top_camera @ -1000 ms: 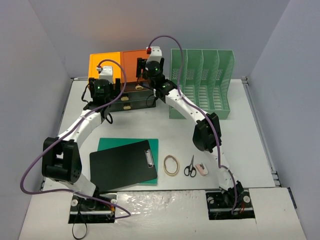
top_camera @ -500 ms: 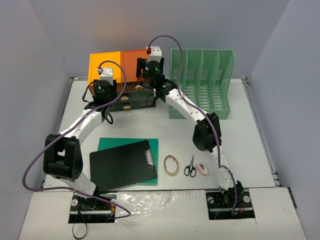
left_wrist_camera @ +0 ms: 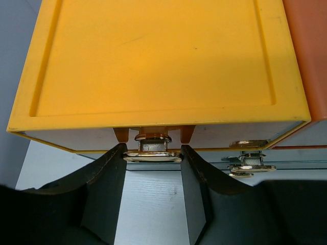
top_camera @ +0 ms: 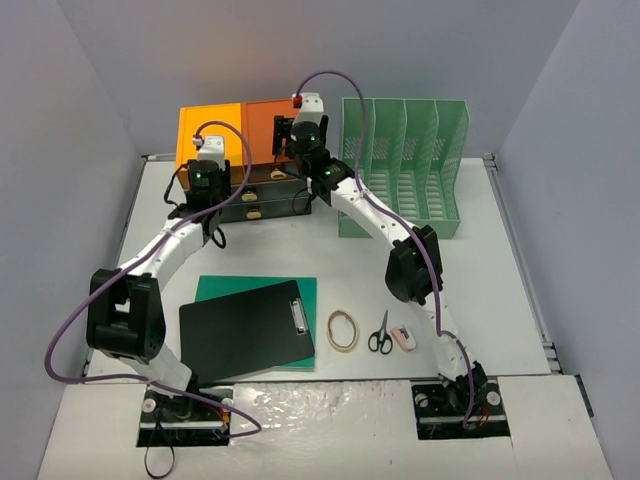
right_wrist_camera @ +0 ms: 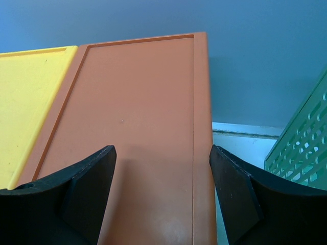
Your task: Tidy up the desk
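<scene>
Scissors (top_camera: 380, 333) lie beside perhaps an eraser (top_camera: 403, 338).

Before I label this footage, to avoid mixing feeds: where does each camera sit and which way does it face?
Top external: overhead from the near edge, looking down on the desk; left arm, right arm show.
Left wrist: faces the yellow unit's front; left gripper shut on drawer handle.
Right wrist: looks over the orange lid; right gripper open.
Both wrist views share the yellow unit.
</scene>
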